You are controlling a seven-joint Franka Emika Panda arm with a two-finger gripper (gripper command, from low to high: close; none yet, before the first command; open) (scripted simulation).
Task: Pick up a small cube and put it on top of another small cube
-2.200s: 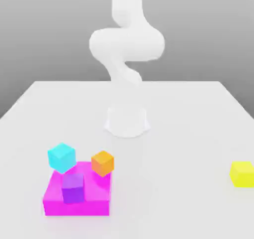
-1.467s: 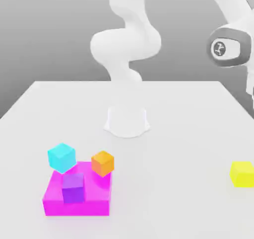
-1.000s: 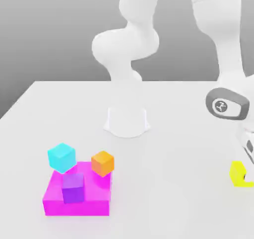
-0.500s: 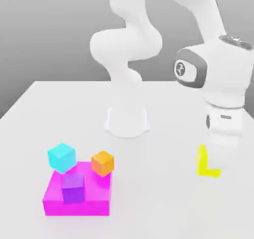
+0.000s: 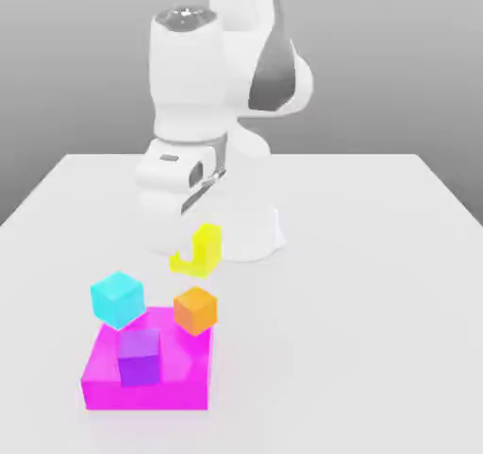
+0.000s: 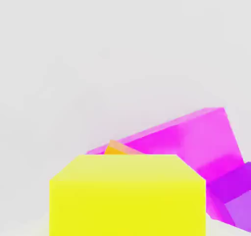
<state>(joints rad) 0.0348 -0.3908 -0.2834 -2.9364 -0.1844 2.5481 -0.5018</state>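
The small cube (image 5: 201,250), bright yellow and glossy, hangs above the table with my gripper (image 5: 194,254) shut on it; the white fingers cover part of it. It is above and just behind the orange cube (image 5: 195,310) in the exterior view. In the hand view the yellow cube (image 6: 127,196) is close in front, and a sliver of the orange cube (image 6: 119,149) peeks out past it. A cyan cube (image 5: 118,298) sits on the exterior view's left of the orange one.
A flat magenta block (image 5: 179,381) lies near the front left of the white table (image 5: 377,282), with a purple cube (image 5: 139,358) on it. In the hand view the magenta block (image 6: 196,137) and purple cube (image 6: 240,196) lie beyond the yellow cube. The arm's base (image 5: 247,230) stands mid-table.
The arm has swung from the exterior view's right to its left, carrying the yellow cube off the table to a spot above the orange cube. The other cubes have not moved.
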